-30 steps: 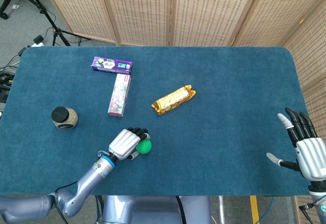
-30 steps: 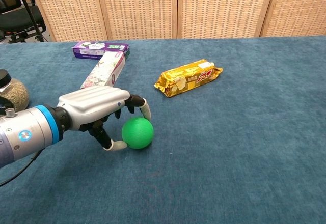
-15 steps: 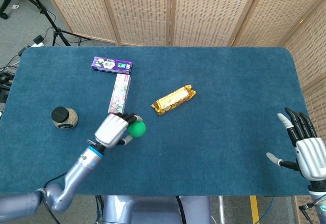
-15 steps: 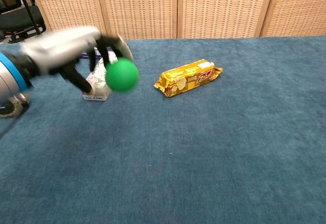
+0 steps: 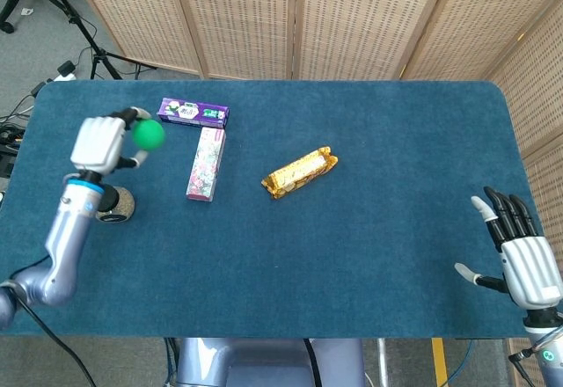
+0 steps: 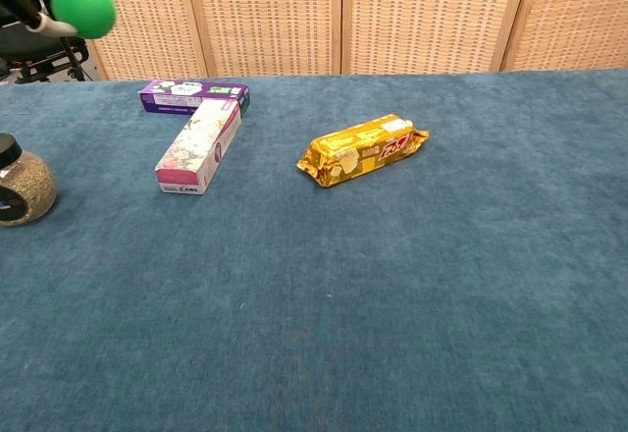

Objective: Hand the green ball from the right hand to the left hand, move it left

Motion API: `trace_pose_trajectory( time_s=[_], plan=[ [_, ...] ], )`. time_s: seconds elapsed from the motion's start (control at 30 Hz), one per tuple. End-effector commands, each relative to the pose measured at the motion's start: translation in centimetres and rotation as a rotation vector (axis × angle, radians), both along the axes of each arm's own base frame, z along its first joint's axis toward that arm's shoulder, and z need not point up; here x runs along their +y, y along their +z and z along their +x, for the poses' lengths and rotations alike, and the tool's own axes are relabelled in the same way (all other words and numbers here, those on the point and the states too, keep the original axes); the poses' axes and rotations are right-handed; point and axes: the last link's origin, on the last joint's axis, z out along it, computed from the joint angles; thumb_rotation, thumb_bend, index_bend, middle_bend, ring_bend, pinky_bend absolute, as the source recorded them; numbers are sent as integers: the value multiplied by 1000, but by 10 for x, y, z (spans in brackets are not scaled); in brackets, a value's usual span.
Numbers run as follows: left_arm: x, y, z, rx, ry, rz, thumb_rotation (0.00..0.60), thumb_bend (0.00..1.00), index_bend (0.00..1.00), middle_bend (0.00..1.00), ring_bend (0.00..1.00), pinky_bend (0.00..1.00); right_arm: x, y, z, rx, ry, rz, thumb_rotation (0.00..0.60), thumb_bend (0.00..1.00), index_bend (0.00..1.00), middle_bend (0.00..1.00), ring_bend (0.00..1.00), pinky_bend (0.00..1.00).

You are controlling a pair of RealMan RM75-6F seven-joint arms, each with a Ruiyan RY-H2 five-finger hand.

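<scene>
My left hand point(image 5: 104, 142) is raised above the left side of the table and holds the green ball point(image 5: 148, 135) at its fingertips. In the chest view the green ball point(image 6: 82, 7) shows at the top left corner, with only the fingertips point(image 6: 29, 8) of that hand beside it. My right hand point(image 5: 519, 262) hovers at the table's right front edge, fingers spread, holding nothing. It does not show in the chest view.
A purple box point(image 5: 193, 112) and a floral box point(image 5: 206, 164) lie at the back left. A gold snack packet point(image 5: 300, 171) lies mid-table. A black-lidded jar point(image 5: 111, 203) stands under my left forearm. The blue cloth table point(image 5: 369, 229) spreads between the packet and my right hand.
My left hand has lifted the green ball off the table near the front and carried it up and far to the left. The right hand has barely shifted.
</scene>
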Motion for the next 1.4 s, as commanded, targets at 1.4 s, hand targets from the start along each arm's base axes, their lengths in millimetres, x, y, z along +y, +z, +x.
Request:
trace_pose_trajectory(
  time_s=[1.4],
  plan=[
    [23,-21,-121,67,436,-216,600,344,560,406,393,509,-2,-15,3,35,-10,16,600,0,0,0,0,0]
  ],
)
